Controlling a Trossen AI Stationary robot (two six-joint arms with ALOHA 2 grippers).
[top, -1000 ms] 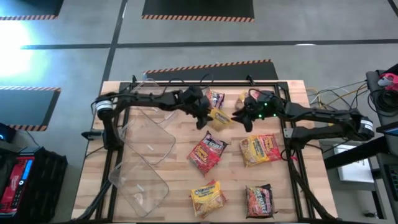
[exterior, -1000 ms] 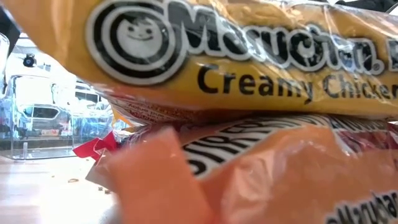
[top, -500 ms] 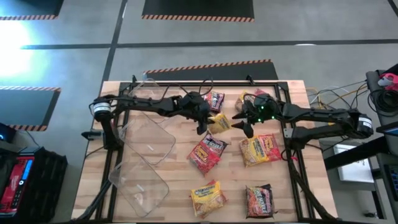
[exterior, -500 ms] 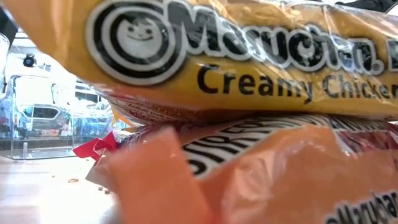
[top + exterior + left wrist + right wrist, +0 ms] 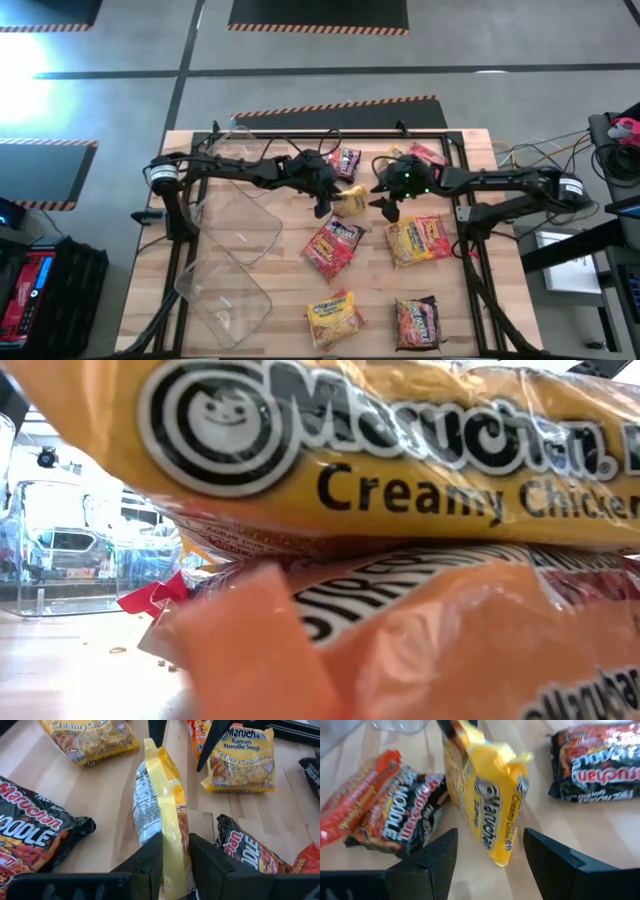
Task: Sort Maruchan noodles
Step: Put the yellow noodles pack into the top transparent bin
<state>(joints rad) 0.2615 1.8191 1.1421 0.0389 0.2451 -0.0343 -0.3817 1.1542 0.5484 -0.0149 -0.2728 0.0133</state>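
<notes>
Left claw (image 5: 175,852) pinching yellow noodle packet (image 5: 160,800) (edge-up); right claw (image 5: 490,857) spread beside it.

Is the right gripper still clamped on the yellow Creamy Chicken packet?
No: the right gripper stands open beside the yellow Creamy Chicken packet; the left gripper pinches it.

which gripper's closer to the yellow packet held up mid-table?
Left. The left gripper is shut on the yellow packet; the right gripper stands open just beside it, not touching.
</notes>
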